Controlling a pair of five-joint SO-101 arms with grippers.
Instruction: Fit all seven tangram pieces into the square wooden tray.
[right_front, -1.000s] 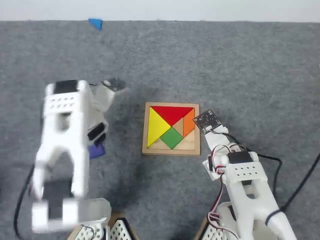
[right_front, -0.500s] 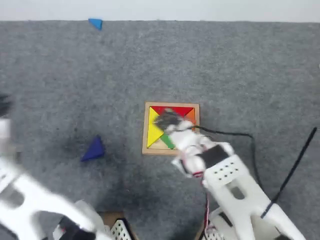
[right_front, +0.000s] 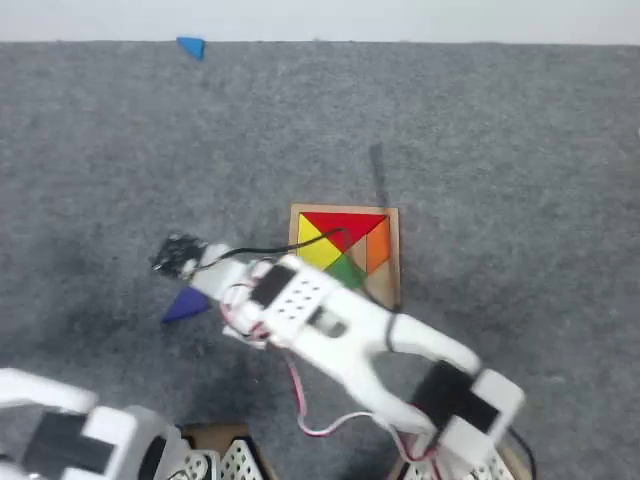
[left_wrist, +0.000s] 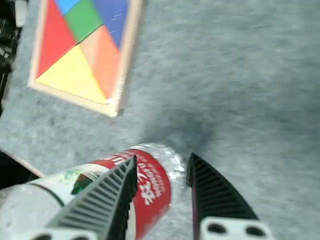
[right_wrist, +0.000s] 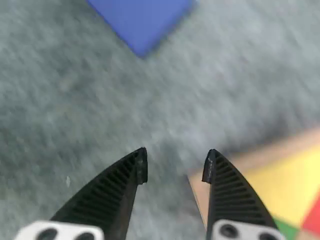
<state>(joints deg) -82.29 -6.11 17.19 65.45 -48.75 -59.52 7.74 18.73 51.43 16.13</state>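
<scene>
My right gripper (right_front: 180, 260) sits left of centre in the high view, with its arm stretched diagonally over the square wooden tray (right_front: 394, 250); its wrist view shows the fingers about half open with nothing between them. The blue triangle (right_front: 186, 306) lies flat on the grey carpet (right_front: 500, 150) just beside the gripper, slightly lower in the frame, and is not yet between the jaws. The tray is mid-frame with the red piece (right_front: 345, 226), yellow piece (right_front: 316, 250), green piece (right_front: 348, 270) and orange piece (right_front: 377, 245) seated; bare wood shows at its lower right, and its lower-left corner is hidden under my arm. Another blue piece (right_front: 190, 46) lies well apart at the upper left of the frame. The left gripper (left_wrist: 162, 167) is parted by a modest gap and holds nothing; a red-labelled bottle (left_wrist: 152, 187) lies just beyond its fingers. My worries: the triangle is thin and flat on pile, so the closing fingers may ride over it or shove it away rather than pinch it. The black cable (right_front: 300, 243) and forearm hang over the seated pieces, so dragging back low could snag the rim, shift the tray or flick a piece out. The far blue piece looks like a long reach.
</scene>
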